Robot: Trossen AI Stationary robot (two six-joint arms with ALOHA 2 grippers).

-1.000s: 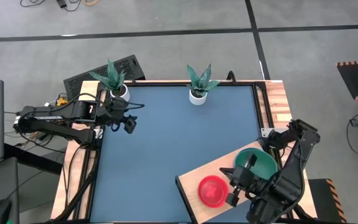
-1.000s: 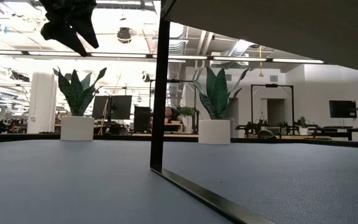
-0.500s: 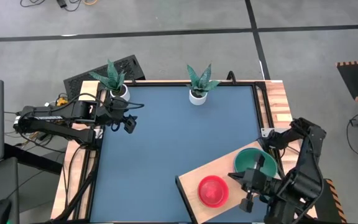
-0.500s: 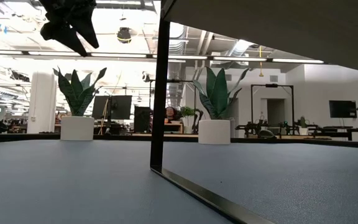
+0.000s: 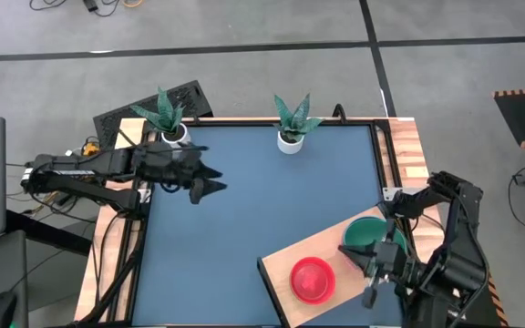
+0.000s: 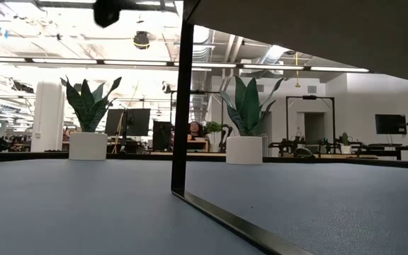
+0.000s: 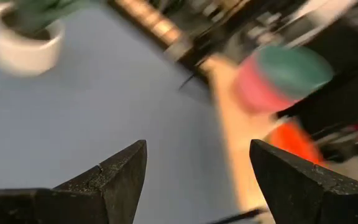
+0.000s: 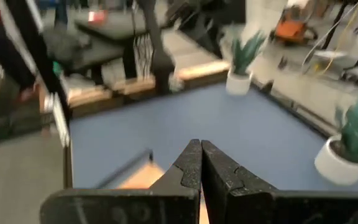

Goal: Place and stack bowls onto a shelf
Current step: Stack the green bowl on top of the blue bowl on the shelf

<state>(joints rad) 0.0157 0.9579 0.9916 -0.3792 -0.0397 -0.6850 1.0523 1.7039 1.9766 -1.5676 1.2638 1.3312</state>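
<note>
Change: the left end effector (image 5: 210,189) has swung out from the bench's left edge over the blue top since a second ago, while the right end effector (image 5: 369,296) has drawn back off the dark green bowl (image 5: 366,235) toward the near right corner.
Left end effector: released, its two fingers (image 7: 114,177) spread wide apart in its wrist view, holding nothing, above the left part of the bench (image 5: 253,191).
Right end effector: clenched, fingers pressed together in its wrist view with nothing between them; it hangs just beside the near side of the dark green bowl.
Shelf: the pale wood shelf (image 5: 285,264) lies slanted across the near right corner of the bench.
Bowls: the red bowl (image 5: 313,279) sits on the shelf's middle; the dark green bowl sits at its far right end, the two near each other but apart. A pink bowl also shows, under the green one.
Handling: the bowls look like thin plastic, so likely light, stiff enough to pinch, and smooth, so prone to slip or skate on the wood.
Hold: best at the rim, one finger inside and one outside the wall, since the body seems too wide for the fingers.
Stacking: the red bowl looks the smaller, so it should nest in the green one.
Others: two white plant pots (image 5: 290,141) stand along the far edge.
</note>
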